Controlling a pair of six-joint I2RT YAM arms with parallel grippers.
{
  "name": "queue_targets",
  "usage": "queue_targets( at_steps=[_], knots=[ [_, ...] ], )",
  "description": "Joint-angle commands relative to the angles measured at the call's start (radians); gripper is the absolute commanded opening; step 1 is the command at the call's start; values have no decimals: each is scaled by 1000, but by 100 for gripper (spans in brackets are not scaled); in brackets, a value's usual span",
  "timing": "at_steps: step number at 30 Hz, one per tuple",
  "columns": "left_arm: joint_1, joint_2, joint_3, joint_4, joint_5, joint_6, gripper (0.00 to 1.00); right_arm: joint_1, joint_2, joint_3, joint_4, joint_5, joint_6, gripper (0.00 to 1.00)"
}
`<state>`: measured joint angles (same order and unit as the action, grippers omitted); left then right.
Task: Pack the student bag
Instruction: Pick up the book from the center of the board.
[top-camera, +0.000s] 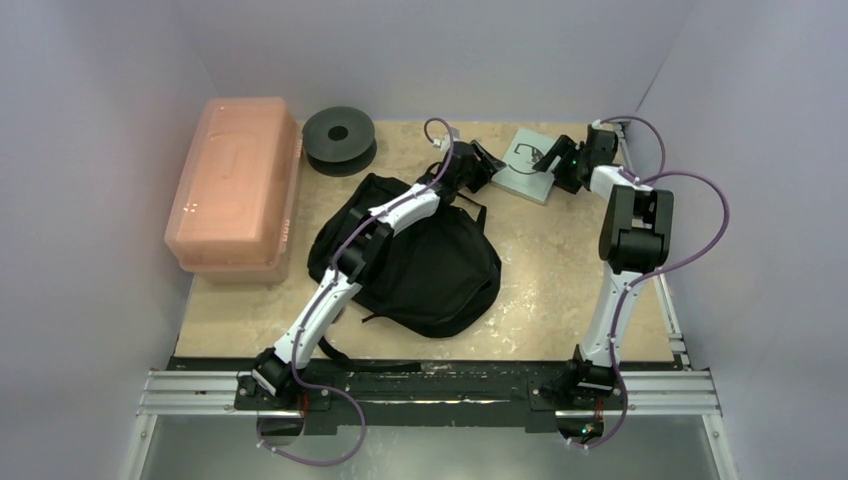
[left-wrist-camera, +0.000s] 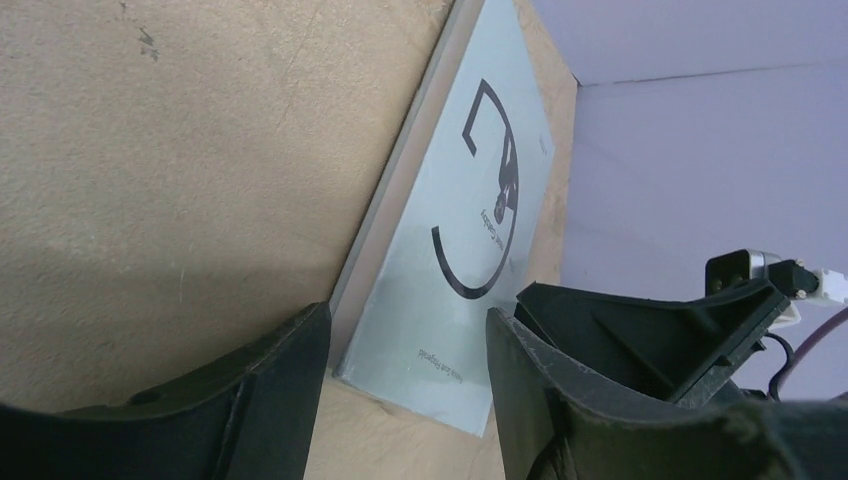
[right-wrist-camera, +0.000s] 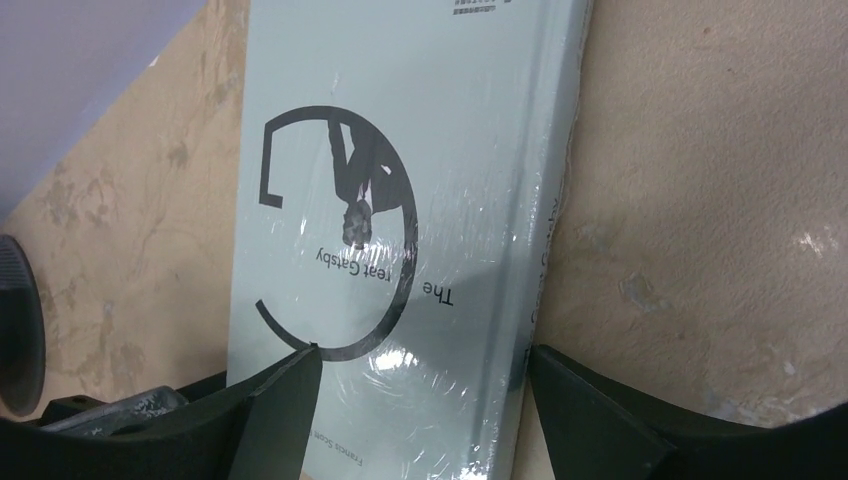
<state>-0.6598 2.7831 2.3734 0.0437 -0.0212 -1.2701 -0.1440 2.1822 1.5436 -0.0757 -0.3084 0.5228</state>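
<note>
From above, the student bag lies slumped flat in the middle of the beige table, a soft black heap with a strap trailing toward the near edge. To its left, a pink box sits along the left wall. A black spool rests just right of the box's far end. At the far right of the bag, apart from it, lies a pale grey book. The left arm stretches across the bag, and the left gripper sits at the book's left side. The right gripper meets the book from the right.

In the left wrist view, the left gripper has its jaws apart, with the near corner of the book lying in the gap and bare tabletop beside it. I cannot tell whether either finger touches the book. A black finger of the right gripper shows at the lower right, in front of the lilac wall.

In the right wrist view, the right gripper is also spread wide. One finger sits over the glossy, wrapped cover of the book and the other is out past its spine over the table. Part of the title reads "Gatsby". The spool's edge peeks in at the left.
</note>
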Motion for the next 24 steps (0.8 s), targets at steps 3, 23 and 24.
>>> queue_targets(
  at_steps=[3,23,24],
  knots=[
    [9,-63,-6,81,202,40,54,49,22,52,8,-78,-18,75],
    [-46,-358,-260,99,443,91,49,95,-38,-117,132,-242,91,62],
    [-49,-375,-286,99,444,93,49,97,-45,-130,135,-245,94,62]
  ],
)
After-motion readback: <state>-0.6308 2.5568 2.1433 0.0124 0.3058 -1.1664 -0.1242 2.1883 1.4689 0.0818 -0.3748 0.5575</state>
